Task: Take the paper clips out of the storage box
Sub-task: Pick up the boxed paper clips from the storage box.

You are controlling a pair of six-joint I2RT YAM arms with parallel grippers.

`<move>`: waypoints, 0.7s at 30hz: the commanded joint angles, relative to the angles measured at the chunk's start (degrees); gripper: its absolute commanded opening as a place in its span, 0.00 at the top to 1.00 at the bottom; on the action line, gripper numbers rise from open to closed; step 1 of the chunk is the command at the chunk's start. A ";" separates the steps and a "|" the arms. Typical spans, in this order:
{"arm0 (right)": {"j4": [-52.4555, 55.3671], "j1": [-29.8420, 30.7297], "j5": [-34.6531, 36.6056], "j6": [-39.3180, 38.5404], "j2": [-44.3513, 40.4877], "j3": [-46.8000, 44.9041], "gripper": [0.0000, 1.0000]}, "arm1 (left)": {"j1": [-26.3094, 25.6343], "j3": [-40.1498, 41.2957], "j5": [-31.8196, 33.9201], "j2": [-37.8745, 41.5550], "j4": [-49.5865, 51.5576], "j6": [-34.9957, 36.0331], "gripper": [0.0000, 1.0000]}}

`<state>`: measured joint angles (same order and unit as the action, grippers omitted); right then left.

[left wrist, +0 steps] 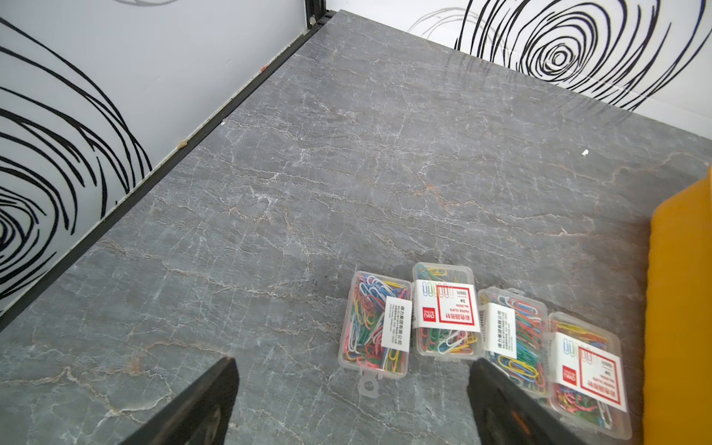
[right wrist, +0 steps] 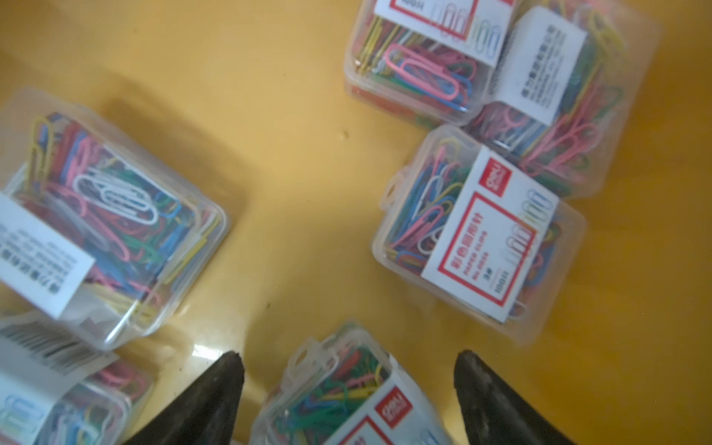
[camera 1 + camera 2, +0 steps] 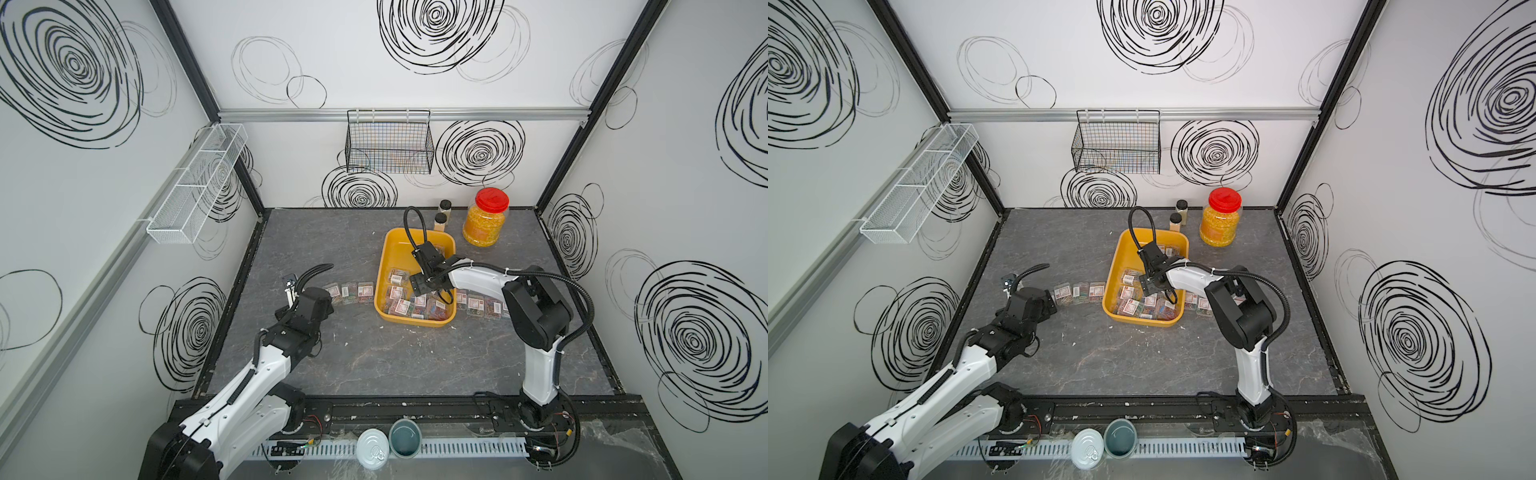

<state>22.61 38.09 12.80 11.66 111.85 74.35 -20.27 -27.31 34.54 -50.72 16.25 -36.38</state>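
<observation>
black fingertips [image 2: 215,389] of the right gripper [image 2: 348,356] crowd the right wrist view, spread wide and straddling one clear case of paper clips [image 2: 346,400] that lies on the floor of the yellow storage box [image 2: 289,115]; nothing is pinched yet. by my reading the step in hand is a pick from the box, and the next move calls for a short descent and a squeeze across that case without nudging its neighbours. many cases lie in the box, mostly in its near half, while a left row [image 3: 349,292] and a right row [image 3: 478,306] flank it on the table [image 3: 353,365]. the left gripper [image 1: 352,362] hangs open and empty over the table beside the left row. both top views show the whole box and both rows, but the wrist hides the grasp there; the right wrist view, somewhat blurred, alone shows the case between the jaws, and the left wrist view alone lets four cases be counted in the left row.
</observation>
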 commanded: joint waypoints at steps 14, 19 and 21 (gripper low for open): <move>4.23 -0.88 -5.00 -6.84 -6.17 -4.53 0.13 | 1.24 1.43 -1.29 2.90 -2.09 0.52 0.03; 4.20 -1.07 -4.03 -7.46 -4.19 -4.00 0.13 | 1.40 1.54 -1.41 2.95 -2.09 0.53 0.03; 4.58 -1.43 -2.83 -7.57 -2.70 -3.00 0.13 | 1.49 1.53 -1.41 2.99 -2.09 0.58 0.03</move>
<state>25.02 37.30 8.67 5.48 106.30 70.46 -19.35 -26.33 33.01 -48.27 16.10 -36.34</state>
